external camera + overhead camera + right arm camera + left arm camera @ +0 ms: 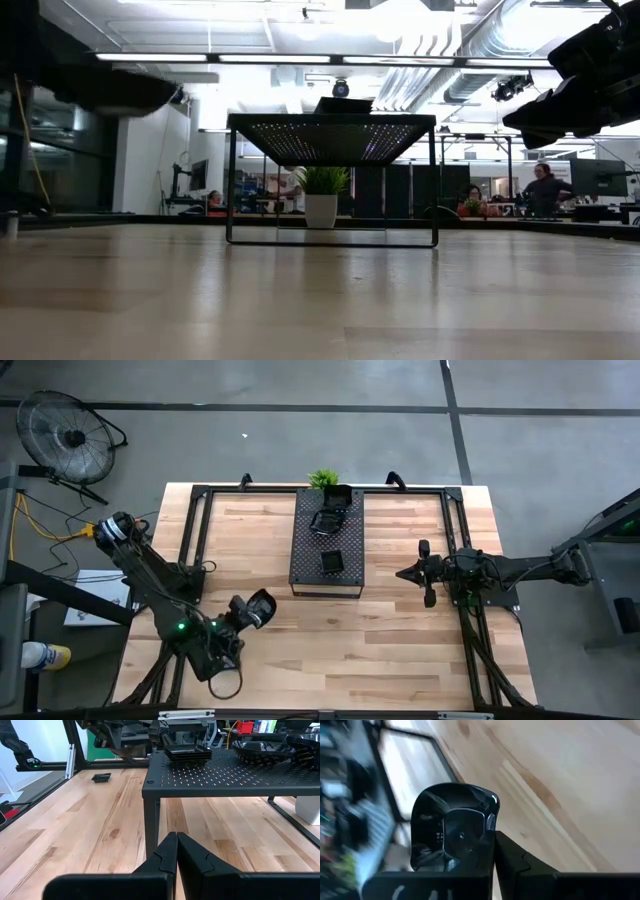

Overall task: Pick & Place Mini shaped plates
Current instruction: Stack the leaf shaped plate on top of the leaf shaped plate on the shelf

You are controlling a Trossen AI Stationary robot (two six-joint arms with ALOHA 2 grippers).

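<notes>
The left gripper is clamped on a small glossy black rounded-square dish, lifted off the pale wooden table near its front-left corner. Farther off, one small black dish lies on the wood, and stacked dishes sit on the dark perforated rectangular tray. The right gripper, pinched shut and empty, waits beside that tray; placing looks well under way.

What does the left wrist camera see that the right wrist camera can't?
Only the left wrist view: a shiny black mini plate up close, pinched in the left gripper. Only the right wrist view: the black holey tray with stacked plates on top, and the right gripper, jaws shut and empty. Both: the light wooden table.
</notes>
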